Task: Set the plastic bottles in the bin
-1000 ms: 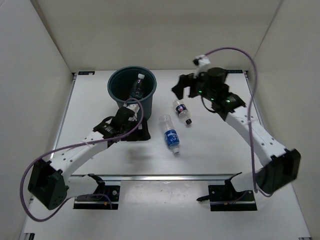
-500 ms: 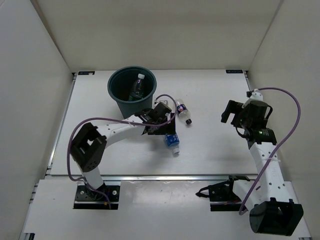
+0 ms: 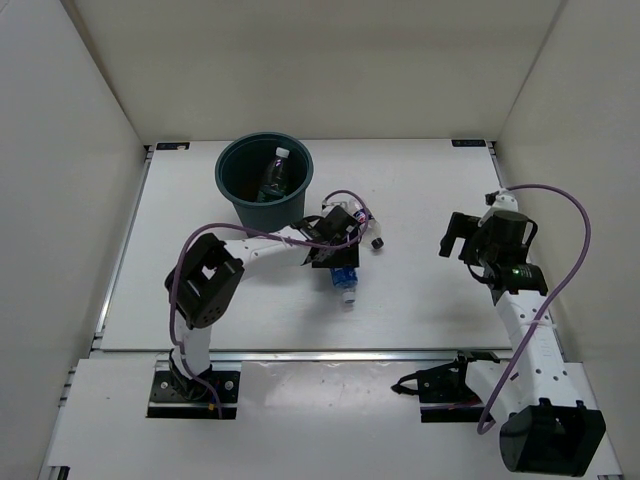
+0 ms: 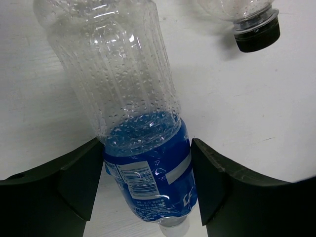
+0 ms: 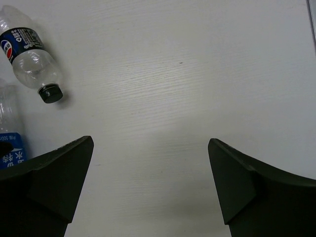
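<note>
Lying between left gripper (image 4: 146,148) fingers, blue-label bottle (image 4: 133,113) clamped on both sides, dark-capped bottle (image 4: 249,24) beyond fingertips, right gripper (image 5: 150,140) held spread.

The top camera looked down over the whole table (image 3: 420,180), while both close wrist cameras shared the dark-capped bottle (image 5: 29,54).

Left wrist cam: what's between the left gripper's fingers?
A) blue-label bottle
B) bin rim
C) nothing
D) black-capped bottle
A: in the left wrist view the left gripper has one finger against each side of the blue-label bottle, at its label, while the black-capped bottle lies apart at the upper right.
</note>
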### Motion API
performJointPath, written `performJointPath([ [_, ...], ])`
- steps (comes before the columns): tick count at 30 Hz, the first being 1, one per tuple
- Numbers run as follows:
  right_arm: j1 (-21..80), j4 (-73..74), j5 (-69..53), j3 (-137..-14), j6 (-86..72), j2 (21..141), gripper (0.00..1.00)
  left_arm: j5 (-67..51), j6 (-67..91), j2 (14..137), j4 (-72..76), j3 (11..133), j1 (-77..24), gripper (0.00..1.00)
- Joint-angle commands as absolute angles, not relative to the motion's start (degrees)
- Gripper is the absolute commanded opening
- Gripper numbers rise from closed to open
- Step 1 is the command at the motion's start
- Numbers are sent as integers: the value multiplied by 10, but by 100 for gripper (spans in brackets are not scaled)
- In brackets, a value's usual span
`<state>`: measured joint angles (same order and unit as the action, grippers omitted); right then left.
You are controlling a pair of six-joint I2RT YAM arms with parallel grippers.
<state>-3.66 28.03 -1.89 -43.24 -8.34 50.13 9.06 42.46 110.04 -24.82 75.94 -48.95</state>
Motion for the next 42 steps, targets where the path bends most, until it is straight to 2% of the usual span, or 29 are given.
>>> performJointPath([
  [1,-45,249,-27,-435,-80,491,99,106,411,1087,-272,761,-487,67],
  [8,-27,228,-31,-453,-82,514,99,64,327,958,-273,794,-510,65],
  [11,-18,207,-46,-450,-83,527,99,89,271,906,-301,859,-529,65],
  [14,-5,170,-69,-455,-97,549,99,125,235,868,-295,904,-508,67],
  [15,-4,166,-83,-452,-98,560,99,149,227,855,-282,906,-486,69],
  [18,52,143,-70,-476,-90,609,99,171,206,844,-259,917,-413,64],
  [19,82,142,-56,-492,-81,623,99,171,199,840,-256,922,-377,68],
  [23,119,114,-45,-528,-67,701,99,189,180,867,-216,919,-291,68],
  [24,123,111,-49,-533,-57,721,99,198,174,867,-178,892,-272,74],
  [27,116,77,-80,-563,-55,779,99,182,177,874,-99,830,-222,72],
  [31,126,65,-125,-626,-30,871,98,211,164,897,-109,851,-214,75],
  [35,152,55,-148,-673,24,928,99,253,137,906,-141,879,-224,99],
  [42,171,52,-158,-708,4,1015,100,311,134,814,-171,850,-233,99],
])
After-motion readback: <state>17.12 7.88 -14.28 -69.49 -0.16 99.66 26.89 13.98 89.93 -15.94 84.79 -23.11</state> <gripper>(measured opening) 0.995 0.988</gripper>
